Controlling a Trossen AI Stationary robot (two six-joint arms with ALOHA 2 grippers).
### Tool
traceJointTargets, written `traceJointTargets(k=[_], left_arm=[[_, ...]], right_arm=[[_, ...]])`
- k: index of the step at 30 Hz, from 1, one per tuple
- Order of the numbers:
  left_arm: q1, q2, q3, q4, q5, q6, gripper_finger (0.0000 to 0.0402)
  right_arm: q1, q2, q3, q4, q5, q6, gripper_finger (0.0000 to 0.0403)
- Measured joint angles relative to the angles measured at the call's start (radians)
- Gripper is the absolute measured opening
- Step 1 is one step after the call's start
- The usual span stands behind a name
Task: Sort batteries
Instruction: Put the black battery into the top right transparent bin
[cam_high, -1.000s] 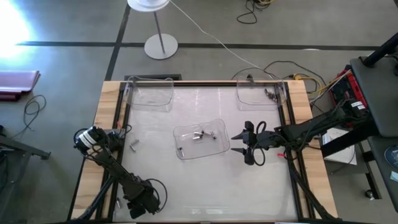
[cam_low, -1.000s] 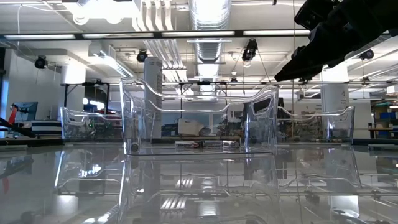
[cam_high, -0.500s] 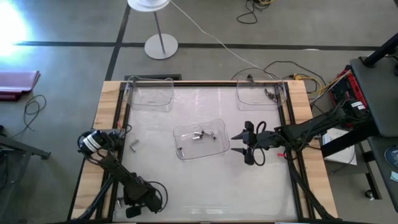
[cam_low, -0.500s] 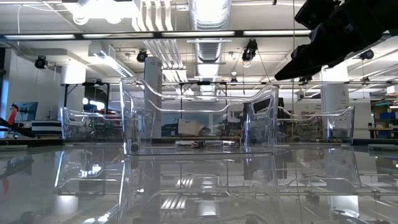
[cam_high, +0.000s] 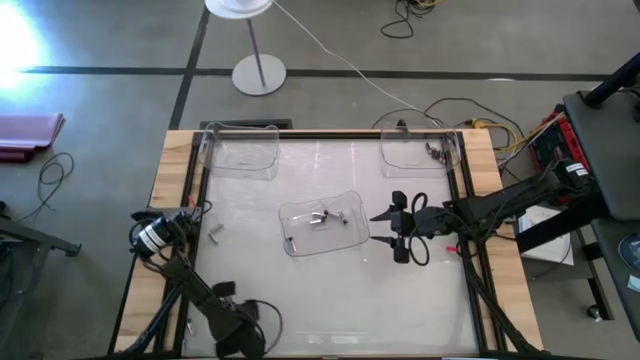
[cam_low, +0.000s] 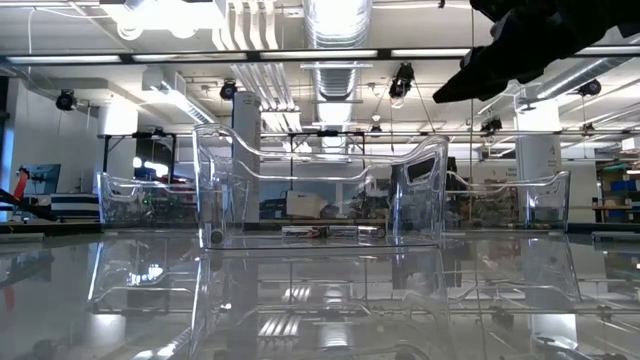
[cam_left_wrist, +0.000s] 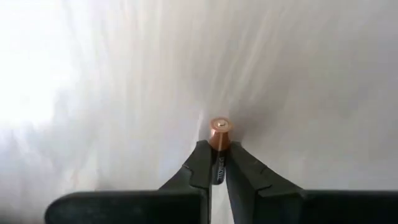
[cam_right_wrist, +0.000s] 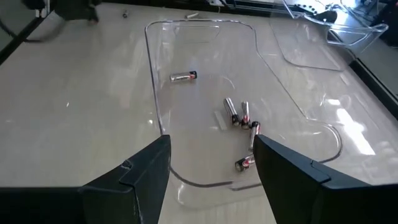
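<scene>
My left gripper is shut on one battery, close over the white table top. In the high view it is near the table's front edge, left of the middle. My right gripper hangs open in the air just right of the clear middle tray, with nothing between its fingers. Several batteries lie flat on that tray's floor. Two more batteries lie loose on the table at the left. My left gripper pinches the battery's dark body between its two fingers, and the battery lies along them. Its copper end sticks out past the fingertips toward the table top. Whether that end touches the table I cannot tell.
Two more clear trays stand at the far edge, one at the left and one at the right; the right one holds a few batteries. Black rails run along the table's left and right sides.
My left arm has gone toward the table's near edge and a little to the right, its gripper staying shut on the battery. My right gripper has risen a little beside the middle tray and has stayed open.
</scene>
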Motion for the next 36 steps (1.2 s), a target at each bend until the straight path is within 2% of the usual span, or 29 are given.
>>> traceJointTargets(k=[5, 9, 11, 14, 18, 23, 26, 31, 36], left_arm=[[0.016, 0.000, 0.098, 0.029, -0.440, -0.065, 0.0007], [0.035, -0.001, 0.119, 0.057, -0.821, -0.146, 0.0007], [0.047, -0.003, 0.119, 0.106, -0.927, -0.137, 0.0007], [0.062, -0.010, 0.119, 0.171, -0.991, -0.113, 0.0007], [0.080, -0.015, 0.119, 0.261, -1.019, -0.054, 0.0007], [0.098, -0.017, 0.119, 0.381, -1.117, 0.059, 0.0007], [0.107, -0.018, 0.119, 0.443, -1.170, 0.100, 0.0007], [0.131, -0.018, 0.119, 0.577, -1.173, 0.227, 0.0007], [0.145, -0.019, 0.130, 0.742, -1.168, 0.436, 0.0006]], right_arm=[[0.001, 0.028, -0.026, 0.093, -0.049, -0.022, 0.0223], [0.018, 0.127, -0.068, 0.354, -0.136, -0.062, 0.0229], [0.037, 0.195, -0.068, 0.462, -0.162, -0.078, 0.0233], [0.074, 0.285, -0.031, 0.520, -0.165, -0.100, 0.0239], [0.116, 0.394, 0.049, 0.602, -0.165, -0.101, 0.0244], [0.155, 0.569, 0.062, 1.069, -0.180, -0.082, 0.0238], [0.168, 0.656, 0.065, 1.248, -0.184, -0.101, 0.0230], [0.170, 0.746, 0.142, 1.249, -0.217, -0.102, 0.0211], [0.171, 0.798, 0.175, 1.249, -0.271, -0.135, 0.0193]])
